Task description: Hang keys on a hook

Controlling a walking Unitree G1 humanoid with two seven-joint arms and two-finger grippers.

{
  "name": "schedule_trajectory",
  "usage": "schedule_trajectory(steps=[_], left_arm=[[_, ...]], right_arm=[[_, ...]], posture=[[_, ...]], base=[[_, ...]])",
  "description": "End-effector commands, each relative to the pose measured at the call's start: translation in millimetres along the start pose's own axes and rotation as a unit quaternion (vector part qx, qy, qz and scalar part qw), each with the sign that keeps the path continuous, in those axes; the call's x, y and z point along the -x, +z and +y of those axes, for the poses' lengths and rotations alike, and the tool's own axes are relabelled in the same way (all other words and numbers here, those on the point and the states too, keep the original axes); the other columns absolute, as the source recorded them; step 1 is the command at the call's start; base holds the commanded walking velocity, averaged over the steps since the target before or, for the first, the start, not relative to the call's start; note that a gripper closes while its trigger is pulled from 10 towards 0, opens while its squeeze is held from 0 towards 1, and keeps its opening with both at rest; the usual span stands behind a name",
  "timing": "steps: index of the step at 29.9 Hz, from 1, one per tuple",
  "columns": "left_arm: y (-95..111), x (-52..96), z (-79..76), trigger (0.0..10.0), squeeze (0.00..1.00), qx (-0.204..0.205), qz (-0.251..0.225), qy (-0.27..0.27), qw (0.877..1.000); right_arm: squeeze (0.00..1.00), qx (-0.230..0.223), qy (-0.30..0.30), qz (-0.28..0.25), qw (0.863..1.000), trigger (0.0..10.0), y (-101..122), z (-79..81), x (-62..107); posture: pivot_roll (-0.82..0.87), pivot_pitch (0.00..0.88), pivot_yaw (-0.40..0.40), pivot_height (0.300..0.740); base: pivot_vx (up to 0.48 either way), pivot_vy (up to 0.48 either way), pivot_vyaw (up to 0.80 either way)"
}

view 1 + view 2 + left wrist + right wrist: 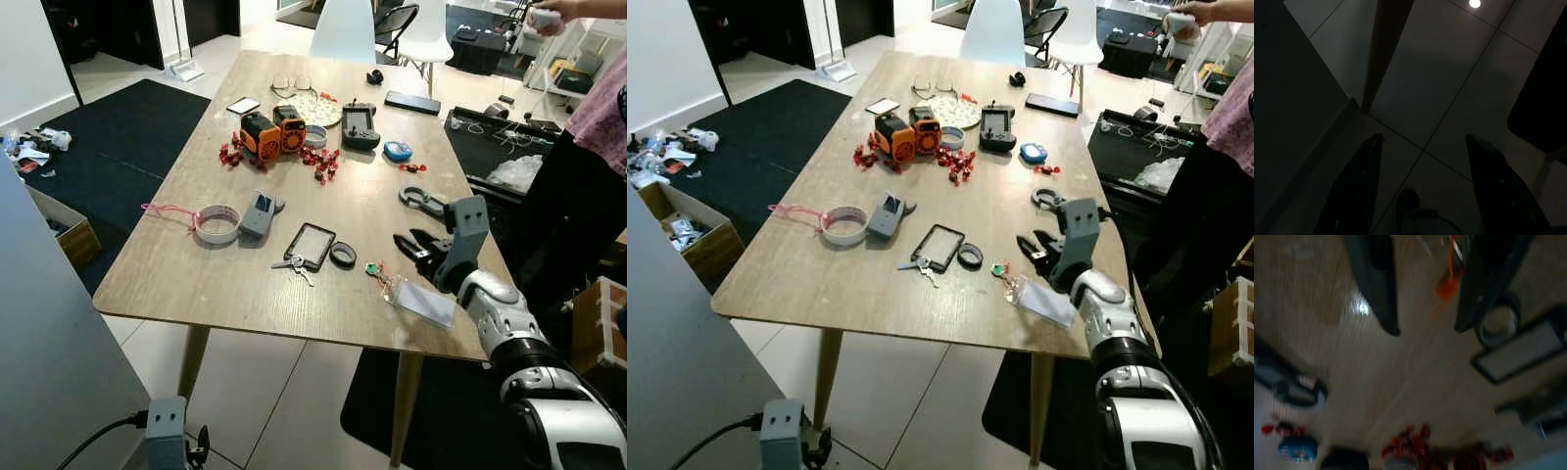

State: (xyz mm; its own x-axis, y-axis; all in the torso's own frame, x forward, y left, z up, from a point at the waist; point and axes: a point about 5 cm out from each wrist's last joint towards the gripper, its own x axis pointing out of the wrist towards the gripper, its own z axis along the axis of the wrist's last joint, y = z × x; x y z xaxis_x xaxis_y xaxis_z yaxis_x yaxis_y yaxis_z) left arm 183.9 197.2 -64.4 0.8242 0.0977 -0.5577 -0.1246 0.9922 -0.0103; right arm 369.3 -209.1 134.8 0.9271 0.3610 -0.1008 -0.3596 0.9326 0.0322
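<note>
Keys lie on the wooden table, near its front edge, touching the lower left corner of a black-framed tablet-like slab. A small dark ring sits just right of that slab. Further right, a green-and-orange fob on a cord lies beside a clear card sleeve, which rests close to the table's front right edge.

The right gripper hovers low over the table just right of the fob, well apart from the keys, its two black fingers spread with nothing between them (the right wrist view is blurred, but the gap shows plainly there). A grey carabiner-like clip lies just beyond it.

Bare wood stretches along the front left of the table; a tape roll with a pink cord and a grey device sit at mid-left. The far half is crowded: an orange-and-black gadget, scattered red pieces, a dark controller.

A person stands at the right, cut off by the frame edge.

The left gripper hangs over the tiled floor in deep shade, fingers apart; a table leg rises nearby.
</note>
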Motion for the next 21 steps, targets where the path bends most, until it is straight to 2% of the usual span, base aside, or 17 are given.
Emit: schedule_trajectory(steps=[1, 2, 10, 21], left_arm=[[-8, 3.7, 1.6, 10.0, 0.00, -0.004, 0.015, -0.001, 1.000], [-8, 3.7, 1.7, 10.0, 0.00, -0.005, 0.015, -0.002, 1.000], [-7, 3.3, 1.5, 10.0, 0.00, -0.006, 0.015, -0.006, 1.000], [-8, 3.2, 0.0, 10.0, 0.00, -0.004, 0.018, -0.007, 1.000]], right_arm=[[0.28, 0.001, -0.001, 0.015, 1.000, 10.0, -6, 0.2, 1.7], [0.00, 0.002, 0.002, 0.024, 1.000, 10.0, -10, 1.6, 2.2], [0.00, -0.009, -0.003, 0.069, 0.998, 10.0, -23, 5.1, 2.4], [0.00, 0.006, -0.007, 0.087, 0.996, 10.0, -22, 13.8, -6.6]], posture=[[0.05, 0.046, -0.070, 0.740], [0.05, 0.045, -0.068, 0.740], [0.05, 0.042, -0.066, 0.740], [0.04, 0.045, -0.072, 0.740]], base=[[0.000, 0.000, 0.00], [0.000, 0.000, 0.00], [0.000, 0.000, 0.00], [0.000, 0.000, 0.00]])
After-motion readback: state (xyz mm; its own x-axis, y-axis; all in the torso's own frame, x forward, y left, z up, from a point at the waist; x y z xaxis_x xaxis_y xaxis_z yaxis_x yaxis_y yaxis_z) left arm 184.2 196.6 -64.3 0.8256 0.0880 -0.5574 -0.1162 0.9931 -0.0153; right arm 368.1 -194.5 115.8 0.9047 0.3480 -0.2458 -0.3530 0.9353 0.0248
